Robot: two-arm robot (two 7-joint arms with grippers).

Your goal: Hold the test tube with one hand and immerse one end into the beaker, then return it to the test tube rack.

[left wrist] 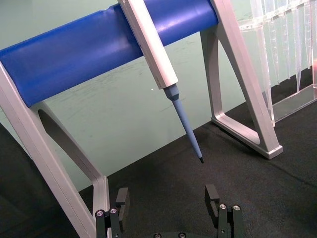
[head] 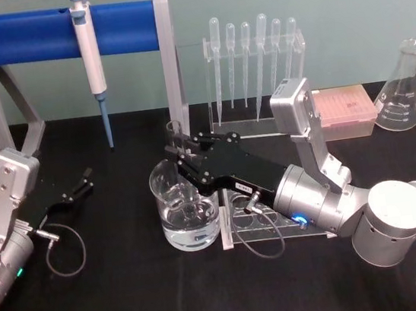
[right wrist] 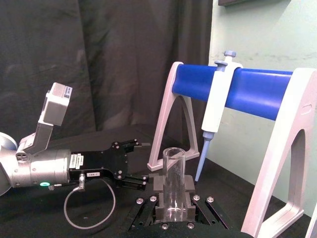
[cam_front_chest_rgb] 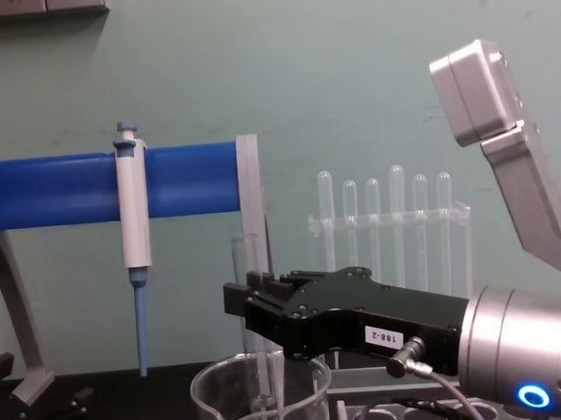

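1. Now, at lower centre of the head view, nearest of all: the beaker (head: 174, 233), part-filled with clear liquid, standing on the black counter (head: 135, 303). Just beside it on the right, the clear test tube rack (head: 272, 231), mostly under the right arm's wrist; touching or not, cannot be told.
2. Just behind, at centre frame: the right tool (head: 178, 145), clenched on the test tube (head: 175, 129) a little below its open rim. Stands upright in the chest view, long axis vertical, rounded end down inside the beaker. Judged to reach the liquid, though not certain from these views.
3. For the return, then: rack to the right of the tube in the head view, on the holding arm's own side. Seems to call for a straight lift along the tube's axis until clear of the beaker's rim, then a short shift rightward over a rack hole, with the tube kept vertical.
4. Farther off, at middle left of the head view: the left tool (head: 85, 181), released, fingers spread, parked low over the counter. Well apart from beaker and rack; plainly the farther arm.
5. Farthest, along the top of the frame: the pipettor (head: 91, 56) hanging on the blue-barred stand (head: 39, 36) at upper left, the pipettes (head: 255, 49) at upper centre, a flask (head: 403, 91) at upper right. None between tube and rack.
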